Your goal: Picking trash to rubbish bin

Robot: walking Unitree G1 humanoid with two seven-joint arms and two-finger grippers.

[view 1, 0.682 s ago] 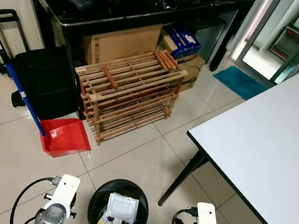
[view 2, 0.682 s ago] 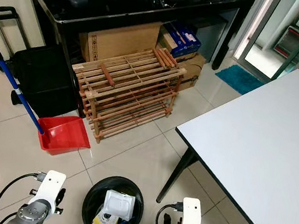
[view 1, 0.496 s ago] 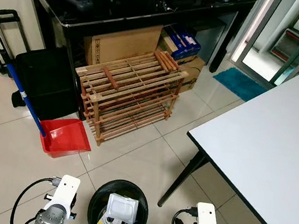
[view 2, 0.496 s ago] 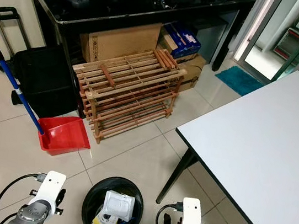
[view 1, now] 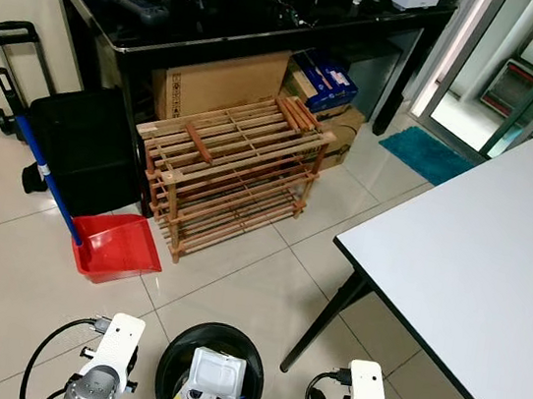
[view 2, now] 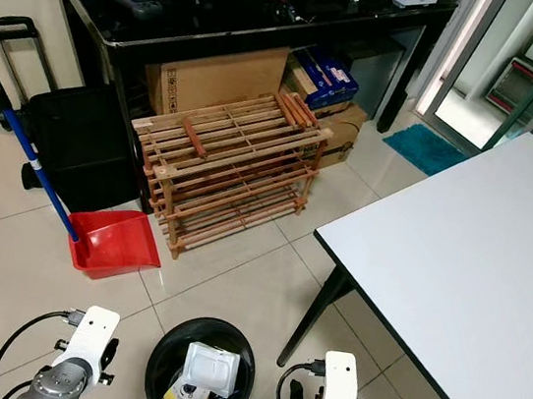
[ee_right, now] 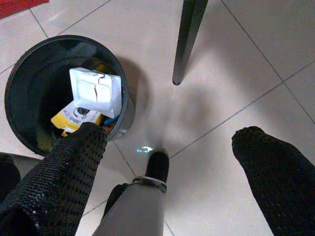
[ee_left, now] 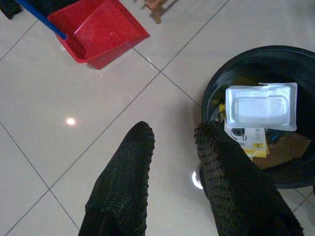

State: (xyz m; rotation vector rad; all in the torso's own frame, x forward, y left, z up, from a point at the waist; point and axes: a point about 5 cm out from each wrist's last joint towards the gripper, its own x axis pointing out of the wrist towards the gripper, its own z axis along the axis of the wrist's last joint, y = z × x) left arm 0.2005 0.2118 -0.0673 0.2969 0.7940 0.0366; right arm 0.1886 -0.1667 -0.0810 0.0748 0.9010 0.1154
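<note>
One round black rubbish bin [view 1: 210,374] between left gripper [ee_left: 172,142] and right gripper [ee_right: 172,147], both spread and empty, holding one white plastic tray [ee_left: 261,106] atop yellow packaging [ee_right: 74,118]; red dustpan [view 1: 119,246] beyond.

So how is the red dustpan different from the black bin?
The red dustpan is a flat, open scoop with a long blue handle; the black bin is round and deep, with no handle. The dustpan looks empty, while the bin holds trash, a white plastic pack on top. The dustpan sits by the wooden rack; the bin is nearest the robot. Both rest on the tiled floor.
</note>
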